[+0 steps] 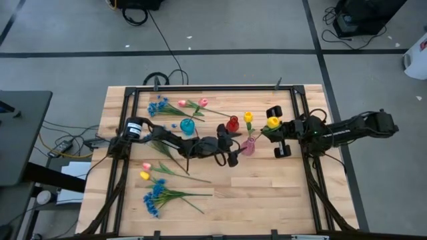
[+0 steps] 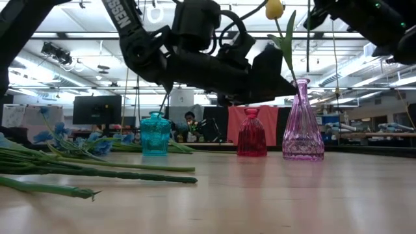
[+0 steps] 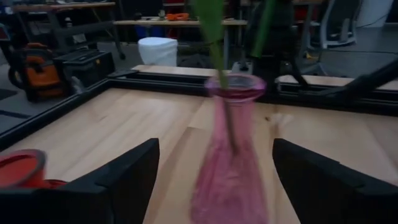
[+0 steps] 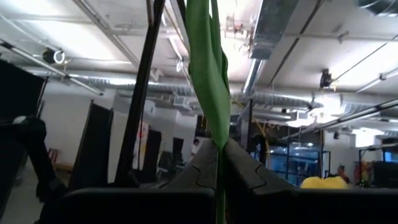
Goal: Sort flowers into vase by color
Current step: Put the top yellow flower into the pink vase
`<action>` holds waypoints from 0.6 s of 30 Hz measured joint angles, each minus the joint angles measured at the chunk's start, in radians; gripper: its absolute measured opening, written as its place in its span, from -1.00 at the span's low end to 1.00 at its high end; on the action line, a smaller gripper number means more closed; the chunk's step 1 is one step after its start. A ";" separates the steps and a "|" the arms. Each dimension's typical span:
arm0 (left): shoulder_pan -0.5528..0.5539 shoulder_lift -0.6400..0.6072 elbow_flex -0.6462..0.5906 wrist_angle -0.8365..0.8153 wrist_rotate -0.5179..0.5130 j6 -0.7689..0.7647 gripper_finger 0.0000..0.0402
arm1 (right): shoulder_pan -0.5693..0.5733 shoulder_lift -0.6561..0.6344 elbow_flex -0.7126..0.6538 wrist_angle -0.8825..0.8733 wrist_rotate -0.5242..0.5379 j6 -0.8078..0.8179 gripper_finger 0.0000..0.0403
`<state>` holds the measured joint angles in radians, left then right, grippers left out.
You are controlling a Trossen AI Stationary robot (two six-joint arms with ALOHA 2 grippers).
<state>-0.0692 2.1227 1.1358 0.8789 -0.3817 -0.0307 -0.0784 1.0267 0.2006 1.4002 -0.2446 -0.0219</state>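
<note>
Yellow tulip (image 1: 273,122) sits w/ its stem in your right gripper (image 1: 265,131), fingers squeezed on it. Your left gripper (image 3: 214,177) is wide apart, pink vase (image 3: 229,155) right btwn its fingers.

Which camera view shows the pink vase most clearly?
The low view: the pink vase stands whole in profile, a stem inside. The left wrist view shows it close but blurred, between the open left gripper's fingers. The high view shows it small. The right wrist view misses it.
</note>
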 joint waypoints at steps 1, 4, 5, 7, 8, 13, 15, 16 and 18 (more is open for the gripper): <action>0.006 0.000 0.000 -0.001 0.000 0.000 0.60 | 0.000 0.017 0.010 0.000 -0.003 -0.003 -0.91; 0.023 0.000 0.002 -0.002 0.062 -0.011 0.60 | 0.000 0.061 0.029 0.005 -0.010 -0.013 -0.91; 0.027 0.000 0.002 -0.003 0.085 -0.026 0.60 | 0.000 0.070 0.032 0.006 -0.010 -0.017 -0.91; 0.030 0.000 0.002 -0.004 0.102 -0.030 0.60 | 0.000 0.080 0.032 0.008 -0.009 -0.024 -0.91; 0.030 0.000 0.002 -0.003 0.103 -0.027 0.60 | 0.000 0.085 0.032 0.012 -0.008 -0.026 -0.91; 0.029 0.024 0.039 0.015 0.108 -0.024 0.60 | 0.000 0.101 0.032 0.011 -0.003 -0.033 -0.91; 0.029 0.062 0.080 0.012 0.111 -0.023 0.60 | 0.000 0.105 0.032 -0.004 0.011 -0.034 -0.91; 0.029 0.079 0.097 0.009 0.114 -0.022 0.60 | 0.000 0.105 0.032 -0.017 0.016 -0.034 -0.91; 0.029 0.104 0.124 0.004 0.113 -0.012 0.58 | 0.000 0.115 0.027 -0.022 0.017 -0.034 -0.91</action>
<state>-0.0399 2.2269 1.2603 0.8825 -0.2686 -0.0428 -0.0785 1.1413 0.2277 1.3784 -0.2281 -0.0560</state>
